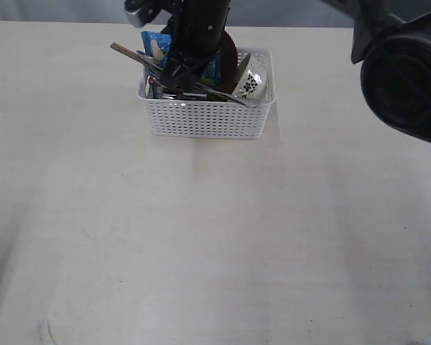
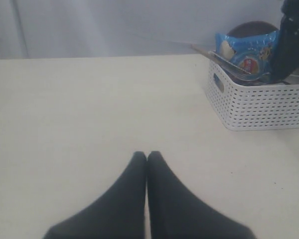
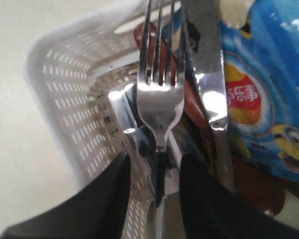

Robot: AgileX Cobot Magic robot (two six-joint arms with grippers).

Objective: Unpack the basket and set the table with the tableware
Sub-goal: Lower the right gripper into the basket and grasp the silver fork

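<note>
The white basket (image 1: 205, 118) stands at the back of the cream table (image 1: 201, 237), full of tableware. My right gripper (image 3: 154, 164) reaches down into it, open, its fingers either side of the steel fork's (image 3: 161, 107) handle with a gap on each side. The steel knife (image 3: 209, 74) lies right beside the fork. Chopsticks (image 1: 129, 54) stick out over the basket's left rim. A brown plate (image 1: 230, 50) and a white cup with a black pattern sit behind and to the right of the arm. My left gripper (image 2: 147, 155) is shut and empty, held high over bare table, well away from the basket (image 2: 259, 107).
A blue chips packet (image 3: 269, 99) fills the basket's side next to the knife and shows above the rim (image 2: 246, 50). The right arm's dark bulk (image 1: 406, 79) hangs over the table's back right corner. The bowl is hidden.
</note>
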